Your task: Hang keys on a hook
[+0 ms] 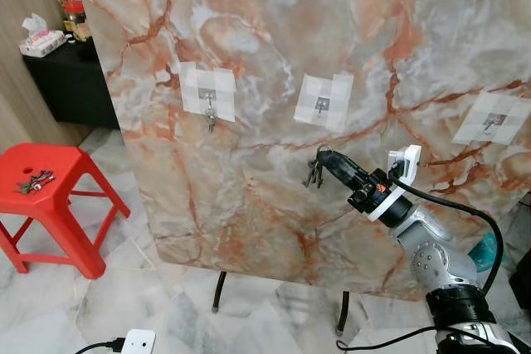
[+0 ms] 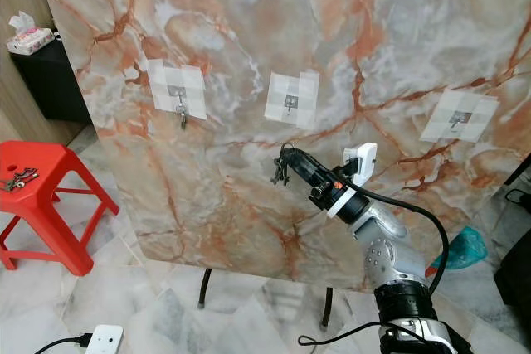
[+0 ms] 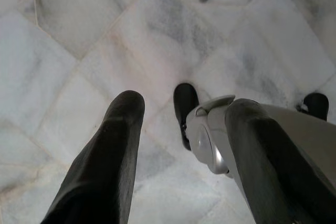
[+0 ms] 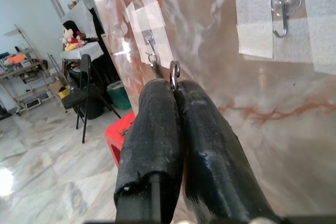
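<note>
Right gripper [image 1: 325,157] fingers pinching keys [image 1: 314,173], below middle hook [image 1: 322,106], no legible writing

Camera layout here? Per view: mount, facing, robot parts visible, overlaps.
Left eye: head, facing the marble board; right arm, right gripper holding keys.
Right eye: same head, same scene, shifted sideways; same arm.
Left wrist: on left arm, facing the floor; left gripper, open.
Right wrist: along shut fingers, key ring pinched, below middle hook.
Shared: eyes and right wrist see board, hooks, red stool.
</note>
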